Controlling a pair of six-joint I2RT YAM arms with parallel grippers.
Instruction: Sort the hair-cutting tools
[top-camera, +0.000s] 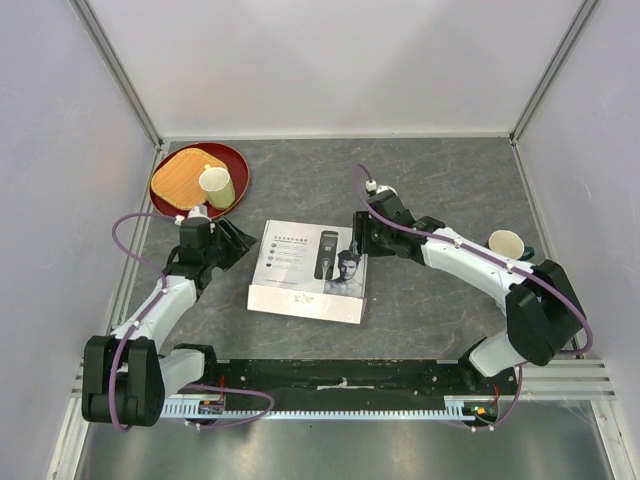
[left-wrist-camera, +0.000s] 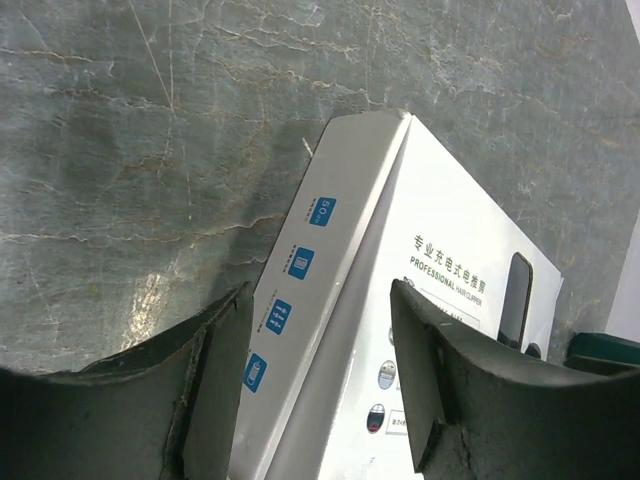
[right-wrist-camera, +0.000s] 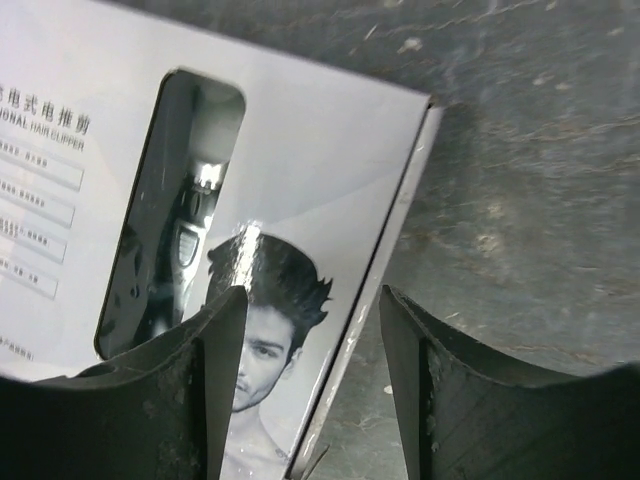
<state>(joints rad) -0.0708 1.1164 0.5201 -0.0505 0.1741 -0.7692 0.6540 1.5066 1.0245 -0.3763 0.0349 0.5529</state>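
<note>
A closed white cardboard box (top-camera: 300, 285) lies flat in the middle of the table. Through its window a slim black clipper (top-camera: 327, 254) shows, also visible in the right wrist view as the clipper (right-wrist-camera: 180, 230). My left gripper (top-camera: 232, 245) hovers at the box's left edge, open; in its wrist view the left gripper (left-wrist-camera: 320, 300) straddles the short edge of the box (left-wrist-camera: 440, 230) without pinching it. My right gripper (top-camera: 360, 232) stands at the box's far right corner, open; the right gripper (right-wrist-camera: 312, 300) spans the box (right-wrist-camera: 300, 130) edge. Comb guards, brush and cord are hidden.
A red round tray (top-camera: 232, 160) at the back left carries a wooden board (top-camera: 182, 175) and a pale cup (top-camera: 216, 186). Another cup (top-camera: 505, 242) stands behind the right forearm. Enclosure walls ring the grey stone-patterned table (top-camera: 440, 180).
</note>
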